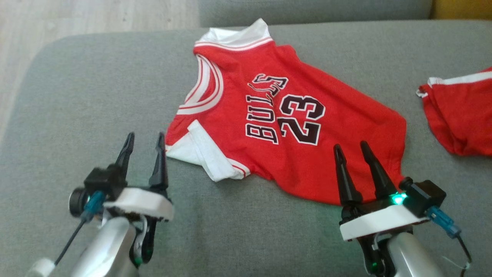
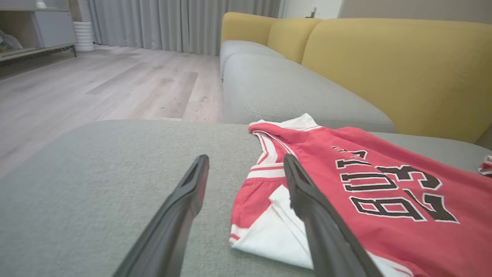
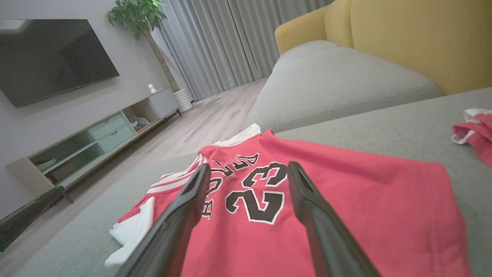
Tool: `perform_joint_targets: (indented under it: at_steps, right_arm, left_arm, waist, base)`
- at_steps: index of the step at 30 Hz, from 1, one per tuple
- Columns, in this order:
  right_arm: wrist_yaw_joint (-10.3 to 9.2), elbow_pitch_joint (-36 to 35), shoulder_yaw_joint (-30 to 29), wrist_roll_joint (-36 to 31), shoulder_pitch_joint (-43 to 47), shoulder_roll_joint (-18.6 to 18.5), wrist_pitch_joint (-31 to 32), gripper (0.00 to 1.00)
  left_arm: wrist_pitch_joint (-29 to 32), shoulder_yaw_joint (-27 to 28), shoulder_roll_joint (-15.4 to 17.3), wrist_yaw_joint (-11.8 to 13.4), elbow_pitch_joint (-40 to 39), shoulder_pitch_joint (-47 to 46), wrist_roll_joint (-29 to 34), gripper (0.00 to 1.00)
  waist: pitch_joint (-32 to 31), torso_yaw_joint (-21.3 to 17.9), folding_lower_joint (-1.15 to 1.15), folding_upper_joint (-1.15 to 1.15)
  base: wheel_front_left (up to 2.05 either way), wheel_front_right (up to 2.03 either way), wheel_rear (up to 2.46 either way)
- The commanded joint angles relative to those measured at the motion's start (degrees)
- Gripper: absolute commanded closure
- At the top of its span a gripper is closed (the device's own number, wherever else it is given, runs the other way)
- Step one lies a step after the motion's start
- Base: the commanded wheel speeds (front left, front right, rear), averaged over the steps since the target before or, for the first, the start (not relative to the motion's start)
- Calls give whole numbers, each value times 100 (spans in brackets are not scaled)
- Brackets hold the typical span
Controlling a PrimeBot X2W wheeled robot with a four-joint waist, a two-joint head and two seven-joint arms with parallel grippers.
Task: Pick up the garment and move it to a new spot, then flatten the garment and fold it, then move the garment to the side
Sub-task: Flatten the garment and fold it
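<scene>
Head view, creased red jersey [image 1: 286, 119] on woven grey cushion [image 1: 77, 96], left gripper [image 1: 145, 135] seven o'clock, right gripper [image 1: 350, 145] five, both agape, empty.

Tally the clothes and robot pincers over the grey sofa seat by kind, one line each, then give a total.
Red Bulls 23 jersey: 1
Second red garment with white trim: 1
Open pincers: 2 (left pincer, right pincer)
Total: 4

head: high, looking steeply down on the grey seat [image 1: 77, 96] | left wrist: low, close, facing along the seat toward yellow backrest [image 2: 403, 69] | right wrist: low, close, facing far-left toward TV [image 3: 50, 57] | shared by all three: red jersey [image 1: 300, 154]
</scene>
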Motion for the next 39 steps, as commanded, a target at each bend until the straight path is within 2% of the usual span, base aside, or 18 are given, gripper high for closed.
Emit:
perform_joint_targets:
  at_steps: [1,5,10,22,31,32,33,34,35,39]
  right_arm:
    - [21,-191,126,-26,-145,-11,-62,0]
    - [21,-209,171,-19,-194,-11,-62,0]
    - [21,-235,167,-19,-252,-11,-62,0]
    - [21,-291,217,28,-362,-11,-62,0]
    - [21,-306,200,50,-376,-11,-62,0]
    - [21,-304,196,54,-378,-11,-62,0]
    - [21,-302,193,57,-379,-11,-62,0]
    - [21,-297,191,58,-379,-11,-62,0]
    - [21,-291,191,57,-379,-11,-62,0]
    - [21,-237,193,53,-378,-11,-62,0]
  left_arm:
    - [33,144,157,44,-178,-335,41,0]
    - [296,38,189,33,-34,-578,105,0]
    - [611,-162,190,-133,338,-893,163,0]
    - [713,-313,104,-312,1188,-1307,157,0]
    - [635,-404,26,-458,1553,-1490,136,0]
    - [632,-418,13,-477,1583,-1503,132,40]
    - [624,-433,0,-497,1610,-1516,130,66]
    - [604,-447,-16,-518,1626,-1530,127,97]
    - [564,-452,-32,-533,1632,-1542,124,100]
    - [411,-472,-90,-559,1647,-1545,111,100]
  waist:
    - [96,-73,1,0]
    - [307,-233,1,0]
    - [530,-430,1,0]
    - [788,-751,1,0]
    - [858,-826,1,0]
    - [859,-825,1,0]
    - [857,-823,1,0]
    - [854,-818,1,0]
    - [848,-813,1,0]
    - [769,-773,1,0]
  base:
    - [0,0,0]
    - [0,0,0]
    - [0,0,0]
    - [0,0,0]
    - [0,0,0]
    - [0,0,0]
    - [0,0,0]
    - [0,0,0]
    - [0,0,0]
    - [0,0,0]
